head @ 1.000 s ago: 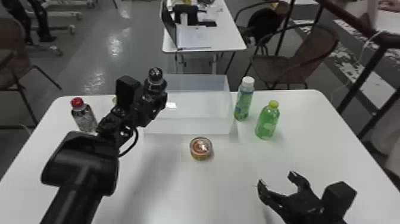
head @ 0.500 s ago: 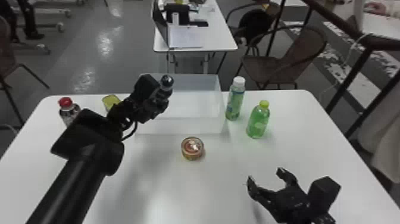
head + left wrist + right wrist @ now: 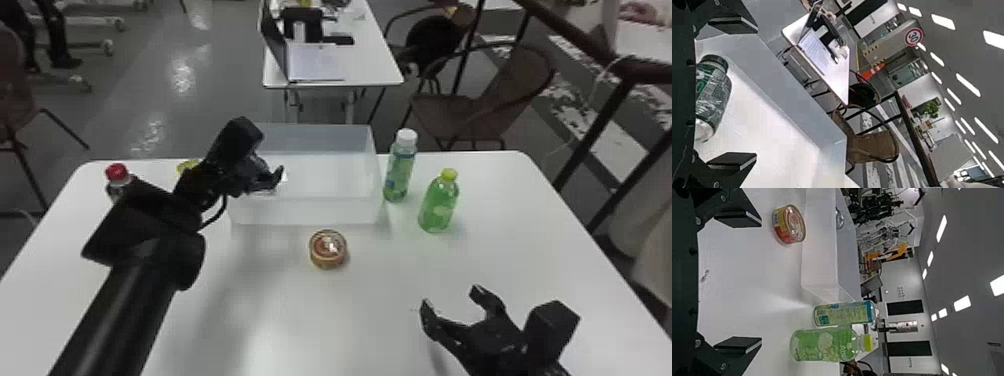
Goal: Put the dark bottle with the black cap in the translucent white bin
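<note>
Table, bin, two grippers, dark bottle.
White table (image 3: 370,310); translucent white bin (image 3: 310,212), twelve o'clock; left gripper (image 3: 265,176), eleven o'clock, over the bin, jaws apart; right gripper (image 3: 451,298), five o'clock, jaws apart; dark bottle (image 3: 713,96), black-capped, on its side inside the bin, below the left's parted fingers.

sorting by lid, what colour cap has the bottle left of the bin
The cap is red, clearest in head view.

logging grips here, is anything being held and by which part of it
Nothing is held: the left gripper is open, clear of the dark bottle, and the right gripper is empty.
</note>
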`<move>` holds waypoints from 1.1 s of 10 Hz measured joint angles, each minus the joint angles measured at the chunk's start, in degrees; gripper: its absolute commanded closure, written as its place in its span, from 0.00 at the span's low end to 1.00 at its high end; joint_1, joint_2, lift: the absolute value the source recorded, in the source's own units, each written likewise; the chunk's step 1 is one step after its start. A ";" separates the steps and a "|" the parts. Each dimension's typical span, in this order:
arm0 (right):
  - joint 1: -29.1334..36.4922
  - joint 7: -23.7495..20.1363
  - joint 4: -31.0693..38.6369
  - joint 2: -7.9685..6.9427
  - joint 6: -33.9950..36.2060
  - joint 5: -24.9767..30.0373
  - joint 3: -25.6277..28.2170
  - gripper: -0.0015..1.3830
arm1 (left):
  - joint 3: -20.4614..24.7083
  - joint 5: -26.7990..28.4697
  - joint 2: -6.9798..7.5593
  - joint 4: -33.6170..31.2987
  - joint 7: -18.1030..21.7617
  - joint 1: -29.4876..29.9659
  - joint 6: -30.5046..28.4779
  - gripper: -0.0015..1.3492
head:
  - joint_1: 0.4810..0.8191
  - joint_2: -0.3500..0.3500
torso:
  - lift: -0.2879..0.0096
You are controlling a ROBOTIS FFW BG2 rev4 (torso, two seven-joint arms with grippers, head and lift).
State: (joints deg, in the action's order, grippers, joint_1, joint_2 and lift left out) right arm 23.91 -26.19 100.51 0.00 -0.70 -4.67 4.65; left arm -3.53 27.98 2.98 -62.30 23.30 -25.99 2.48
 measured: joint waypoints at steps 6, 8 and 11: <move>0.96 0.42 2.37 0.00 0.00 1.46 0.99 0.17 | 5.85 -22.20 -0.08 -29.32 -21.37 33.25 8.46 0.11 | 0.63 0.59 | 0.66; 1.41 0.50 3.49 0.00 0.00 2.49 1.61 0.17 | 6.58 -27.12 -0.27 -33.32 -26.12 42.61 13.73 0.11 | 0.63 0.64 | 0.66; 3.52 1.60 5.28 0.00 -0.06 2.94 2.03 0.16 | 5.04 -31.75 -2.04 -36.85 -32.79 55.64 18.35 0.11 | 0.63 0.66 | 0.66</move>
State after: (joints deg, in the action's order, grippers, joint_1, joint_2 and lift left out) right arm 27.43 -24.59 105.79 0.00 -0.77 -1.73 6.67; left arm 1.51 -3.77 0.94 -99.15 -9.48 29.65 20.83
